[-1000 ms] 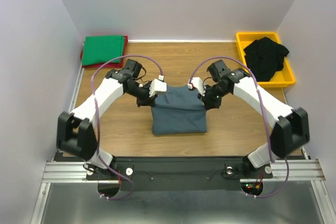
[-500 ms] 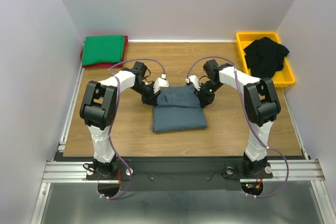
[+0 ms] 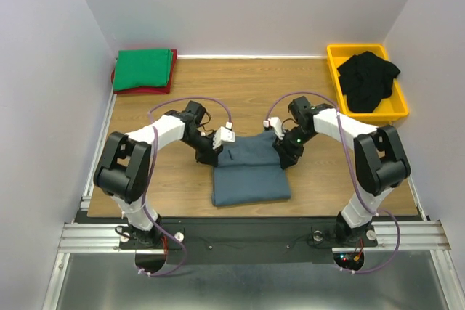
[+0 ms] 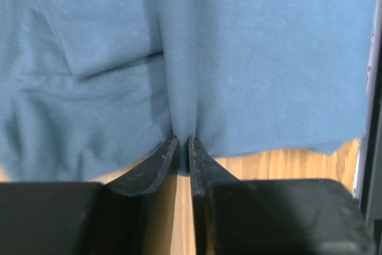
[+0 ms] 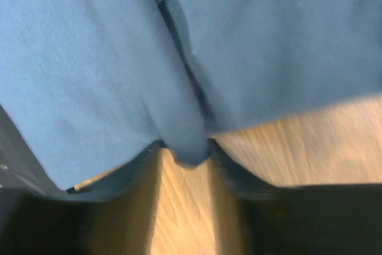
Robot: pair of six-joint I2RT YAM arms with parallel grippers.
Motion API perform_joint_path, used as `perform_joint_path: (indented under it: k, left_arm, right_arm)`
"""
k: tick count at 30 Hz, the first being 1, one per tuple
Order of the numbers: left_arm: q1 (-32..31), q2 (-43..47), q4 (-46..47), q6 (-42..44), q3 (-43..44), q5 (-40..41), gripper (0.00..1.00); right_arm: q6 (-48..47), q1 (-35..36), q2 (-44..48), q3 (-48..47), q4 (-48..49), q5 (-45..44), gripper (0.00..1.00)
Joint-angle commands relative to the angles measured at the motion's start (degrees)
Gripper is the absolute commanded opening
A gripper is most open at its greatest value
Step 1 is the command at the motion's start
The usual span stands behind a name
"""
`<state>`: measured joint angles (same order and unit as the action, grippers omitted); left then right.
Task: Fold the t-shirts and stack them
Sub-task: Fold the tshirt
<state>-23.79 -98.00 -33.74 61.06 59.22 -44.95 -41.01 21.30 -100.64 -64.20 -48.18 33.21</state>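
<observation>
From my remote station, I was opening both pincers on the slate blue-grey t-shirt (image 3: 251,173), which lay partly folded on the wooden table (image 3: 247,92) between the two arms. The left gripper (image 3: 217,150) sat low at the shirt's far left corner. Its wrist camera showed the dark fingers (image 4: 158,162) drawn almost together, with a thin ridge of cloth between their tips and bare wood beneath them. The right gripper (image 3: 282,152) was releasing the opposite far corner. Its own view was blurred, yet a fold of the same cloth bulged between its jaws, which were opening around it. From the two pincers the body of the shirt spread back toward the arm bases, and a doubled band of fabric ran between them. Well beyond the left gripper and off to its left, a folded green t-shirt (image 3: 144,68) rested on a red t-shirt (image 3: 145,91) in the table's corner. Beyond the right gripper and to its right, black t-shirts (image 3: 369,78) lay heaped in a yellow bin (image 3: 331,56).
</observation>
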Motion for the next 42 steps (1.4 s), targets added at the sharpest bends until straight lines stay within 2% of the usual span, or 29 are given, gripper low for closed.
perform_joint_path:
  k: [1,3,7,13,16,26,36,38,39,42]
  left_arm:
    - [1.9,9.65,-2.04,-0.5,0.1,0.03,0.35]
    - [1.91,14.4,-0.81,-0.77,0.8,0.56,0.41]
    - [0.77,18.98,4.09,-2.25,2.12,-0.23,0.53]
    - [-8.19,13.54,9.46,-7.87,6.17,2.5,0.53]
    - [-11.0,10.11,13.07,-9.82,6.43,3.64,0.53]
    - [-15.05,1.5,17.83,-13.07,5.64,4.26,0.52]
    - [-17.08,-4.48,20.11,-13.68,5.82,6.27,0.45]
    - [-17.25,-4.92,19.59,-13.6,6.52,6.36,0.4]
    - [-17.34,-4.84,19.5,-13.34,6.52,6.36,0.33]
    - [-17.52,-4.75,18.36,-12.98,6.96,6.01,0.21]
  right_arm:
    - [4.53,-1.08,8.43,-4.77,-0.07,-1.57,0.59]
    - [5.76,-2.22,9.06,-7.59,-0.51,-0.18,0.63]
    - [9.19,-2.49,4.24,-15.84,-0.68,3.25,0.62]
    - [15.95,-2.32,-12.19,-31.03,-0.07,12.82,0.5]
    - [19.21,-1.79,-17.9,-35.62,2.3,14.16,0.5]
    - [25.54,-0.12,-25.56,-35.02,11.0,12.84,0.53]
    - [26.86,0.76,-30.66,-34.5,12.76,16.18,0.52]
    - [27.13,1.11,-31.98,-33.54,12.94,17.49,0.49]
    - [27.39,1.11,-32.51,-33.18,13.03,18.02,0.47]
    - [27.39,1.2,-33.65,-31.34,13.12,20.13,0.45]
